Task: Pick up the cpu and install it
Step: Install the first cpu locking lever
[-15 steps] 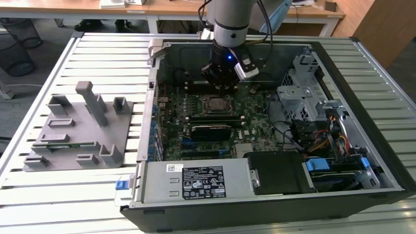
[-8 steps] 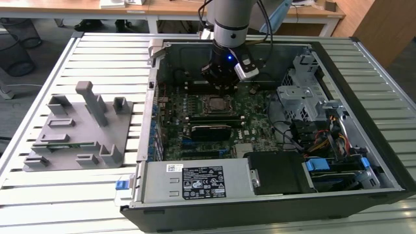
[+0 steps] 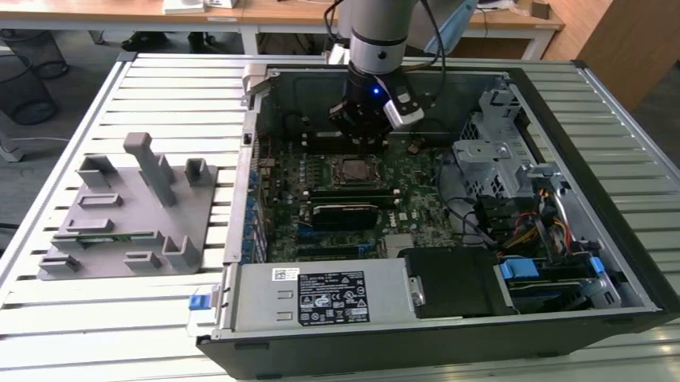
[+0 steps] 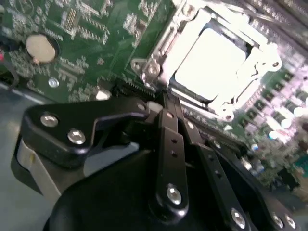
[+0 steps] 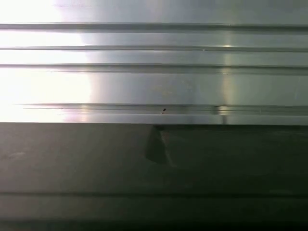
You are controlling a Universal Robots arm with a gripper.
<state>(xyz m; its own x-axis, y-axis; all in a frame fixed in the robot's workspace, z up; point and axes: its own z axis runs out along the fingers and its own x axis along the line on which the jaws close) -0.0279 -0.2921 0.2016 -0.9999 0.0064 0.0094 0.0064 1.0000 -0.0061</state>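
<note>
One tool [image 3: 369,142] on the arm, hanging over the motherboard [image 3: 351,199] inside the open computer case [image 3: 595,239], just behind the socket [image 3: 354,169] as the exterior view has it. In the second wrist view the black fingers [image 4: 166,126] come together to a tip with nothing between them, so I log the tool as closed and empty, its tip just short of the socket frame [image 4: 149,67].

Cpu [image 4: 209,60]: in the second wrist view a bright square plate lies flat inside the socket frame, which I take to be the chip seated in place. Glare washes out its top, so I cannot tell whether it is fully down or whether the retaining frame is latched. My judgement: the chip has been set in and the tool sits clear of it.

Room to move: the socket is hemmed in. Dark slots [image 3: 345,191] lie just in front of it in the exterior view, the drive cage [image 3: 483,159] and a cable bundle [image 3: 521,231] are to the exterior view's right, and the case wall stands close behind the arm. Straight up is the open way.

Outside the case, the grey tray [image 3: 127,211] with its upright pegs rests on the slatted bench [image 3: 159,334], well apart at the exterior view's left. I see no chip on it
</note>
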